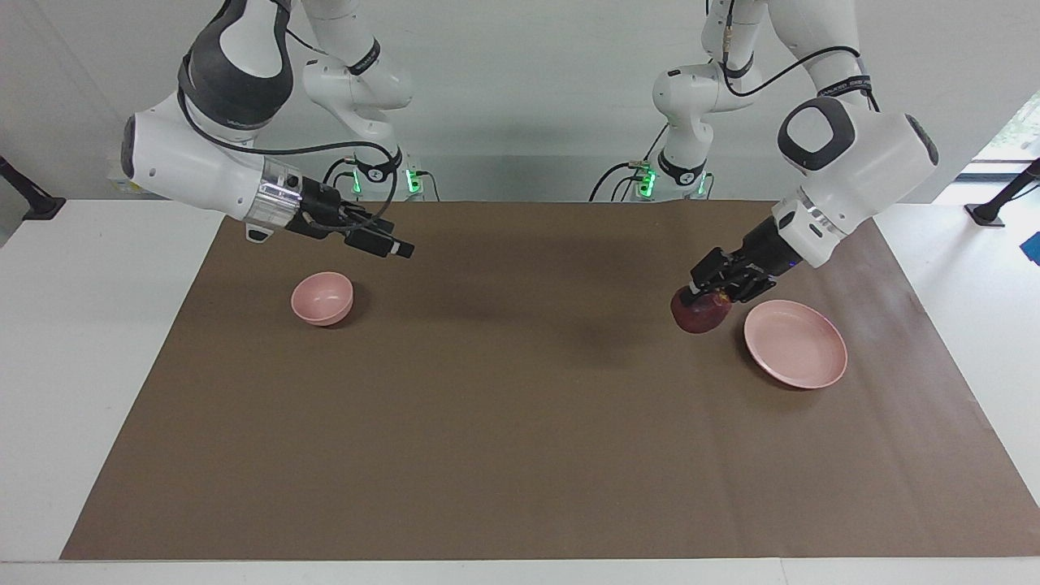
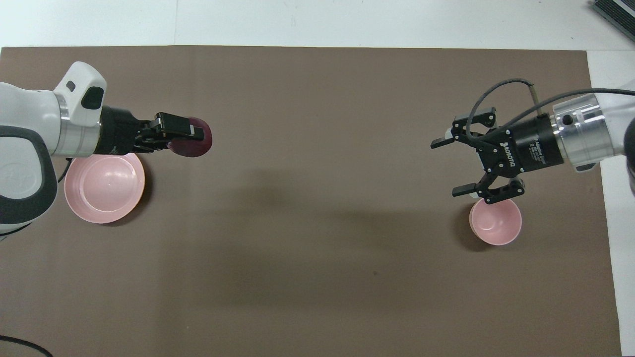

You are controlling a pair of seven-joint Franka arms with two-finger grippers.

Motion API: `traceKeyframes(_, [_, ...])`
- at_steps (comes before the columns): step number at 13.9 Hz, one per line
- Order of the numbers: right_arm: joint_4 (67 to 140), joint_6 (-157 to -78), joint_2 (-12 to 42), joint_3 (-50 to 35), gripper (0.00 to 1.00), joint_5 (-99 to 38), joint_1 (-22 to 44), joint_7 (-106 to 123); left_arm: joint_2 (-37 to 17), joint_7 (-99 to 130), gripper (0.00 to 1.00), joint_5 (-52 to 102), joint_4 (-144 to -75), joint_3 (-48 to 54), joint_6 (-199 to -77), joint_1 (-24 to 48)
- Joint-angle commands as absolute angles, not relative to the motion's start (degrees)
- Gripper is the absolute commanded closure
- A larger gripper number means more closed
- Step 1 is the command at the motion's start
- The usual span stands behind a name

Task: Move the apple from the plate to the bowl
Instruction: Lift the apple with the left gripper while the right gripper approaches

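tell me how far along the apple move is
Done: the apple is off the plate, which lies bare at the left arm's end. In hand: the left gripper is shut on the apple, up in the air over the brown mat beside the plate. Left: getting it into the bowl, bare at the right arm's end, where the open right gripper hovers.

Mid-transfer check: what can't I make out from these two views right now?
- Apple: its top and stem are covered by the left hand in the overhead view and by the fingers in the facing view.
- Plate: the rim nearest the left arm is hidden under the wrist in the overhead view.
- Bowl: its rim is partly overlapped by the open right hand in the overhead view.
- Both arms' bases are cut off in the overhead view.
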State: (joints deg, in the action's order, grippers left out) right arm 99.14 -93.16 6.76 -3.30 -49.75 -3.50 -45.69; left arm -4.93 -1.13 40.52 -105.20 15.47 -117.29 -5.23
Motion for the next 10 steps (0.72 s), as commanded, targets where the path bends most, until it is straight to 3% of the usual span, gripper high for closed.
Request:
traceKeyframes(1, [101.77,-99.64,6.06,-3.43,0.0,-53.61,-0.02,-51.31,-2.81,-1.06,1.0,46.48,-106.0,18.79,-116.46,-5.19])
traceKeyframes(10, [105.29,-116.18,5.98,-3.52,0.0,-55.28,12.21,-64.14,-2.37,-4.12,1.0,55.01,-106.0,28.82,-117.24,-4.04])
